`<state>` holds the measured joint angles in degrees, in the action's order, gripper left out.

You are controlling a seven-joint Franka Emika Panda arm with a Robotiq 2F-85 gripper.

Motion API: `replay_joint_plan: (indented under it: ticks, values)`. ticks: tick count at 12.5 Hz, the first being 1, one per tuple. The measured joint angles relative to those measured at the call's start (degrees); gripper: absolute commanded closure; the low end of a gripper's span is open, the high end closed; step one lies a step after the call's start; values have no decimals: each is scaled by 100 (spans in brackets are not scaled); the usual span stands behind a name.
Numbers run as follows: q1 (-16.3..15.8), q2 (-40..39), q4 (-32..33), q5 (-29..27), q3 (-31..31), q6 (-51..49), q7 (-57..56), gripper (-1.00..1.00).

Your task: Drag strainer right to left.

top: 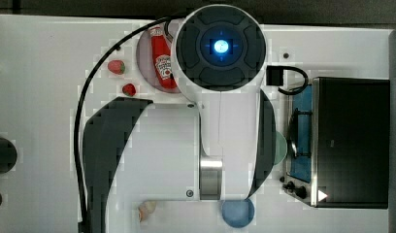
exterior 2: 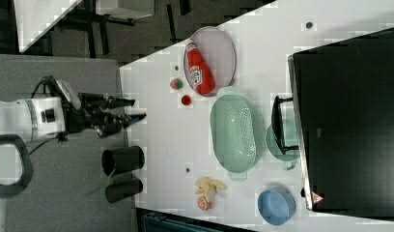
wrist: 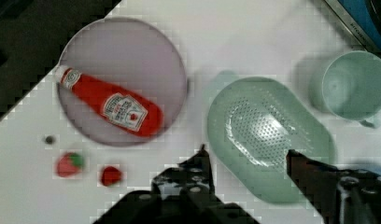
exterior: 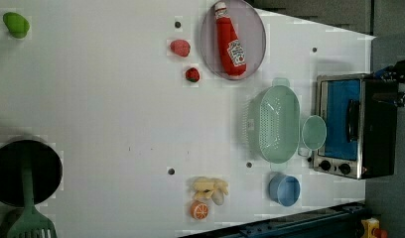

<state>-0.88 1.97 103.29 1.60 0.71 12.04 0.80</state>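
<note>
Surface (exterior: pixel 116 114) carried the strainer (exterior: pixel 275 124) between a grey plate (exterior: pixel 255 44) with a ketchup bottle (exterior: pixel 230 42) and a mint cup (exterior: pixel 313 132) by the toaster oven (exterior: pixel 357 126). The arm (exterior 2: pixel 35 118) hung well apart, its jaws (exterior 2: pixel 132 109) parted, holding nothing, the strainer beneath them in the wrist view.

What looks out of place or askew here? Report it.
Only the red ketchup bottle stands out: it lies on its side across the pale lilac round plate. The pale mint-green oblong plastic strainer sits upright on the white table, undamaged, nothing spilled.
</note>
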Motion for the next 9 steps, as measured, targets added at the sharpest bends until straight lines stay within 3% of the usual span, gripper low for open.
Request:
replay_joint_plan:
  ticks: [3,6,9]
  values:
    - [137,2020,1712,140,114,-1615,176,-99]
    - [124,3390,2048,152,299,-1364,289,-100]
    - [129,3577,2093,164,368,-627,494,-100]
